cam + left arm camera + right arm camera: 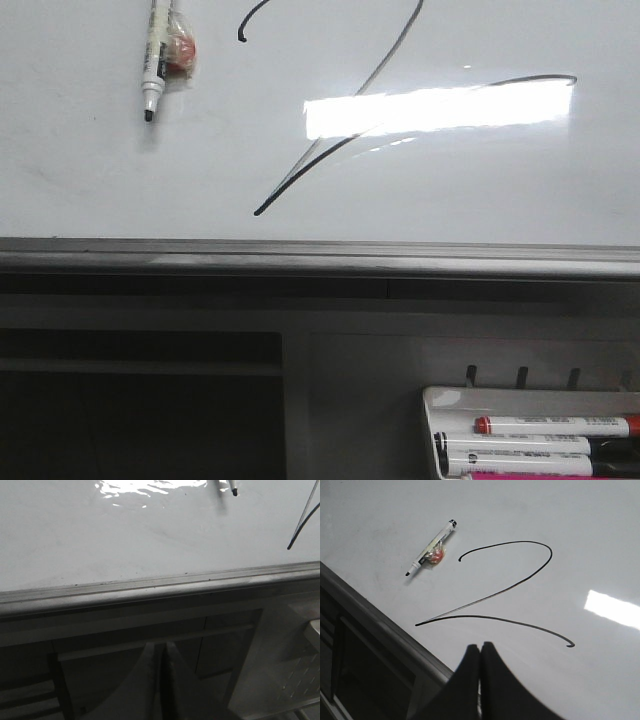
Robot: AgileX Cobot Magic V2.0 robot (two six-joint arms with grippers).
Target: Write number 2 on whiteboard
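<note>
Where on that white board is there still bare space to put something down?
The whiteboard is bare between the lying marker and its grey edge, and again right of the number 2. It is crowded around the marker and the 2's hook. The small tray below is full of markers.

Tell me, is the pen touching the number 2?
Apart. The right wrist view shows bare whiteboard between the pen and the 2.
</note>
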